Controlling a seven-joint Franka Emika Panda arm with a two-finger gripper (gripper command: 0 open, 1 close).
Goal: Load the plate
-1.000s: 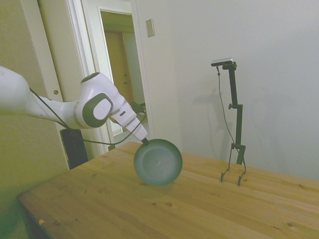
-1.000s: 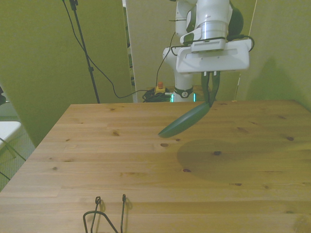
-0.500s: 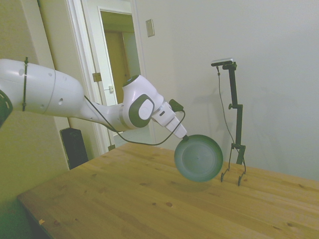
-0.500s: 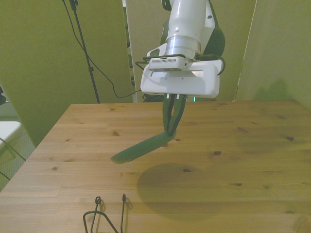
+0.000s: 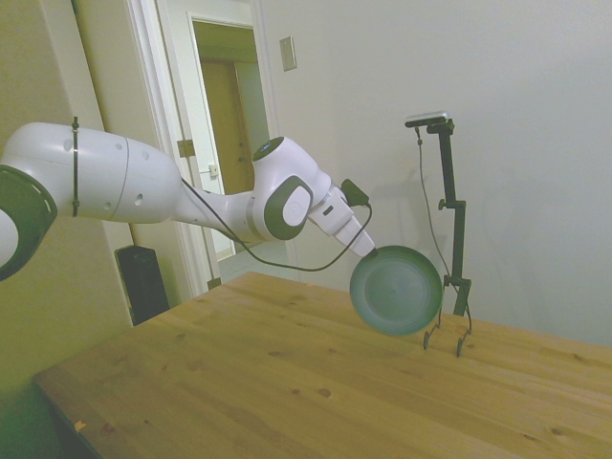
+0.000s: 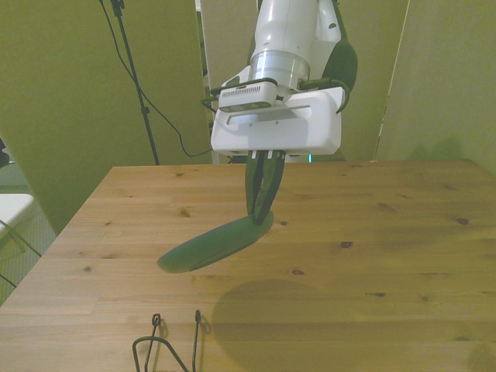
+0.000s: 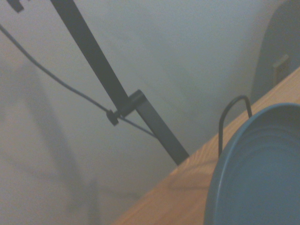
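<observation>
The round dark green plate with a raised rim (image 5: 396, 290) is held in the air above the wooden plank table (image 5: 287, 382), clear of the tabletop. It is pinched at its rim by the white arm's two-finger gripper (image 6: 260, 218), whose dark fingers (image 6: 266, 186) are closed to a narrow gap on the rim's edge. In the side view the plate is seen nearly face-on and tilted, hanging down from the gripper (image 5: 369, 250) at its upper edge. In the front view the plate (image 6: 213, 245) is seen almost edge-on, slanting down from the gripper toward the front view's left. A broad round shadow (image 6: 267, 314) is cast on the table (image 6: 387, 256) below the plate, closer to the camera.

A thin dark wire rack with upright loops (image 6: 172, 345) is seen at the table's near edge in the front view, toward the front view's left, below the plate's low end and apart from it. In the side view the plate's far edge is seen just in front of the same rack (image 5: 449, 330); contact cannot be judged from there.

In the wrist view part of the plate's inside (image 7: 262, 173) is seen from close by, blurred, with one rack loop (image 7: 229, 117) just beside its rim and the table's edge (image 7: 168, 197) beyond.

A black cable (image 5: 287, 258) is looped along the white arm (image 5: 143, 191). An open doorway (image 5: 229, 134) is seen behind the arm in the side view
</observation>
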